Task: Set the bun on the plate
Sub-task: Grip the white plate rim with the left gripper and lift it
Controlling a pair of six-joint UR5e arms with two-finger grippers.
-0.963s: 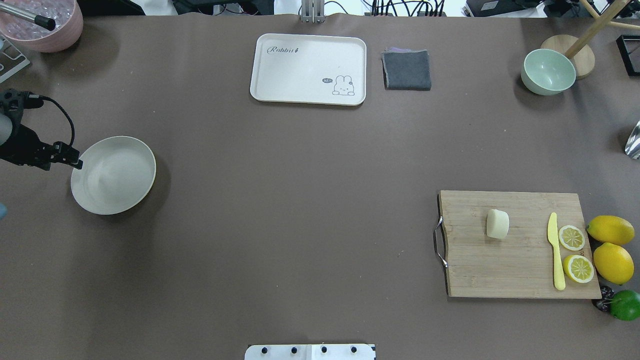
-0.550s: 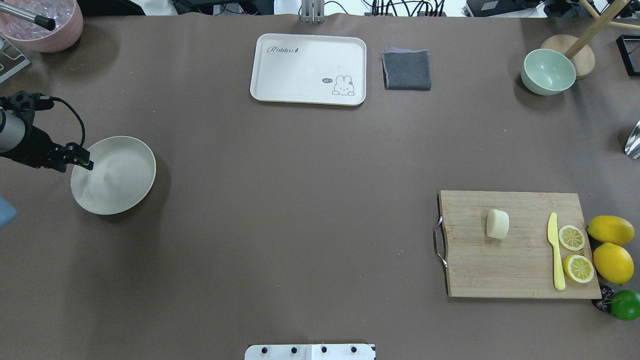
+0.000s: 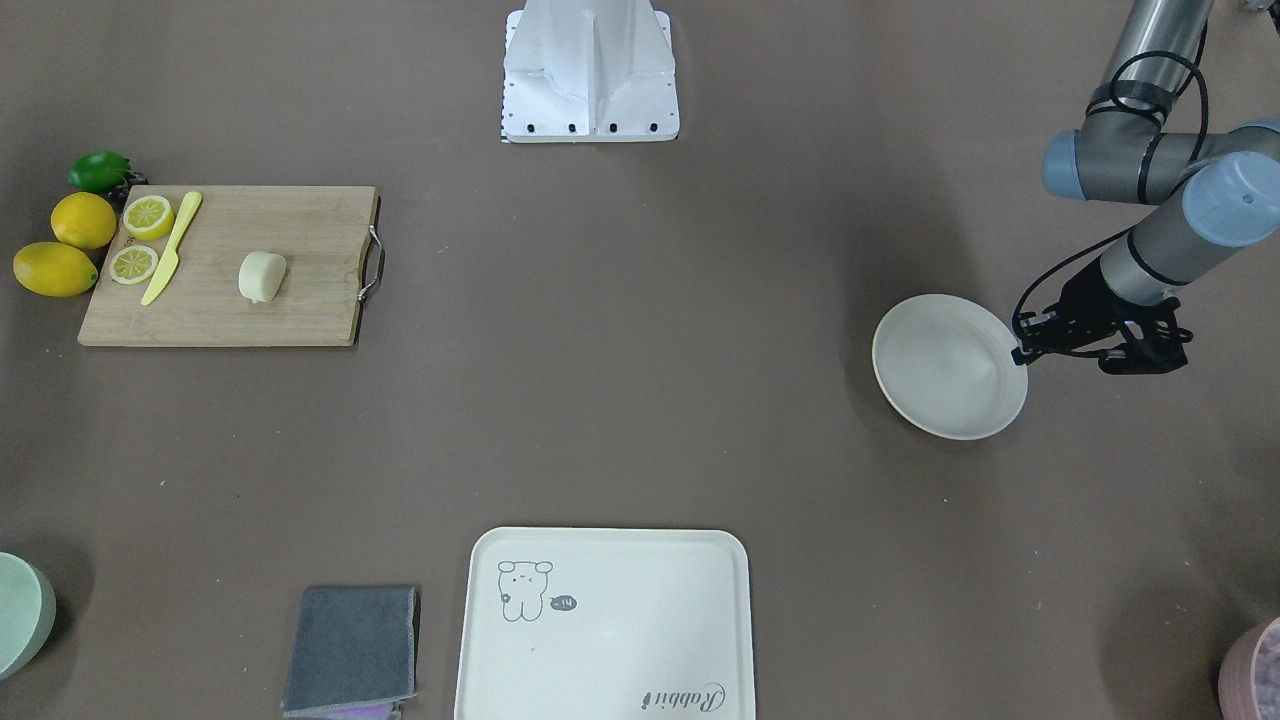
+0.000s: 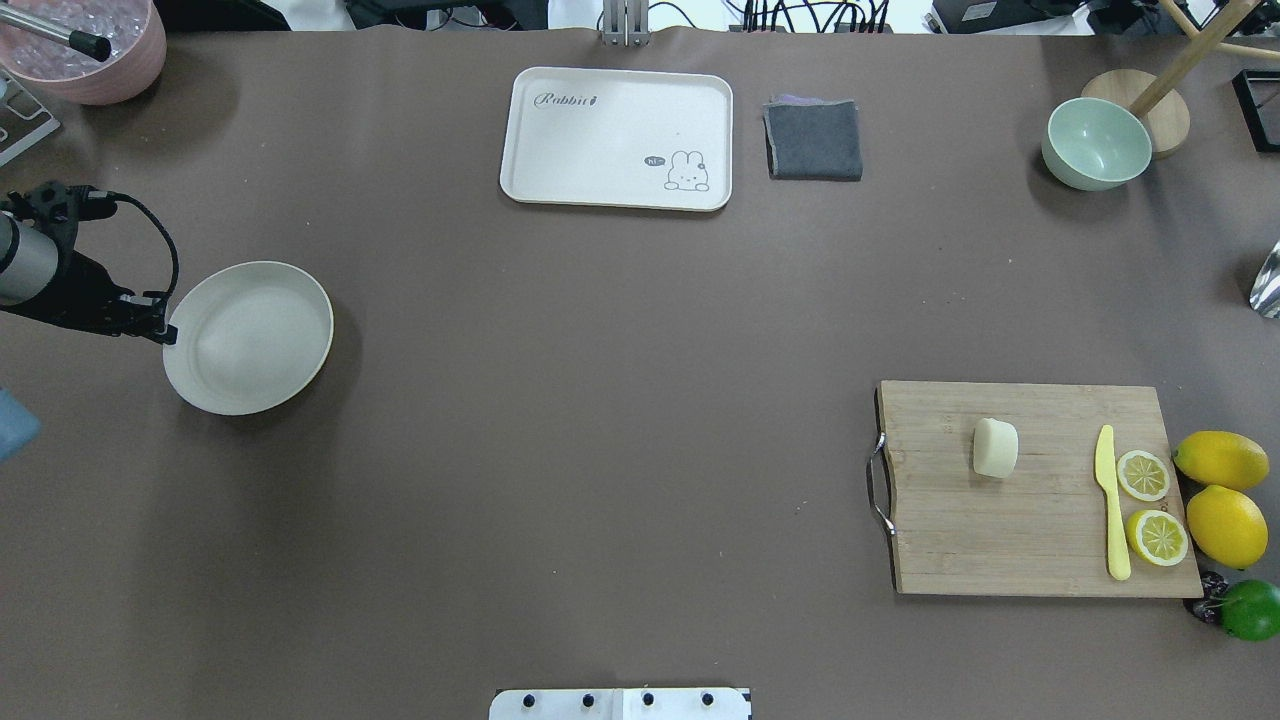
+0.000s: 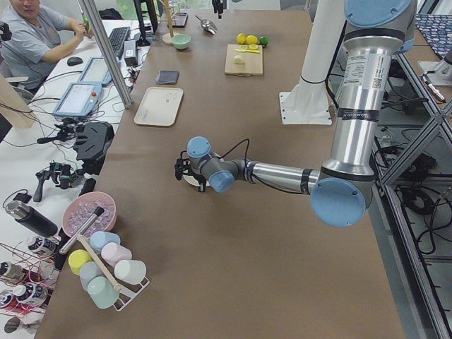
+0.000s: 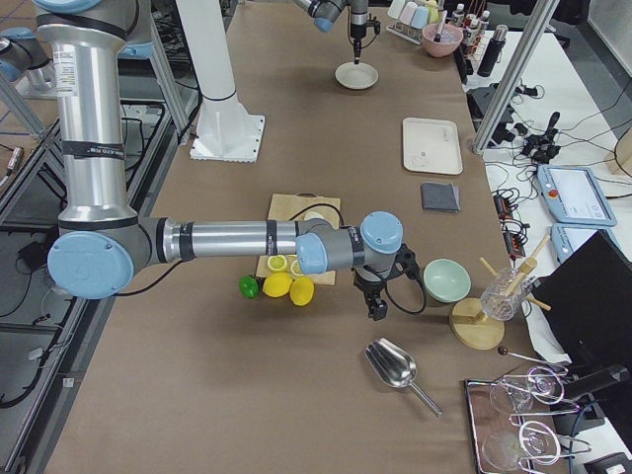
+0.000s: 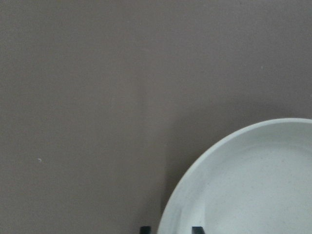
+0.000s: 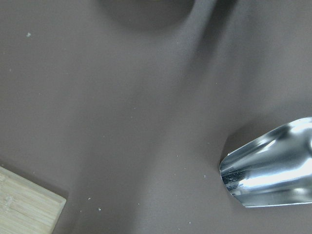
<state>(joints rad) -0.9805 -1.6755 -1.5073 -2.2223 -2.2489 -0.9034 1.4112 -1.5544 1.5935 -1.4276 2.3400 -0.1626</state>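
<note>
The bun [image 4: 996,447] [image 3: 262,276] lies on a wooden cutting board [image 4: 1000,545] at the right of the overhead view, with no gripper near it. Far to the left is the off-white plate [image 4: 248,338] [image 3: 948,366] [image 7: 243,185]. My left gripper [image 4: 165,333] [image 3: 1020,352] is shut on its left rim, and in the wrist view its two tips straddle that rim. My right gripper [image 6: 379,312] shows best in the exterior right view, low beyond the lemons near a metal scoop [image 8: 273,170]. It is open.
A yellow knife [image 4: 1110,500], lemon slices and whole lemons [image 4: 1225,500] sit at the board's right end. A cream tray [image 4: 617,138], a grey cloth [image 4: 814,140] and a green bowl [image 4: 1096,143] line the far edge. A pink bowl [image 4: 85,45] sits far left.
The plate has shifted to the right and a little toward the far edge, with my left gripper moving along on its rim. The bun has not moved.
</note>
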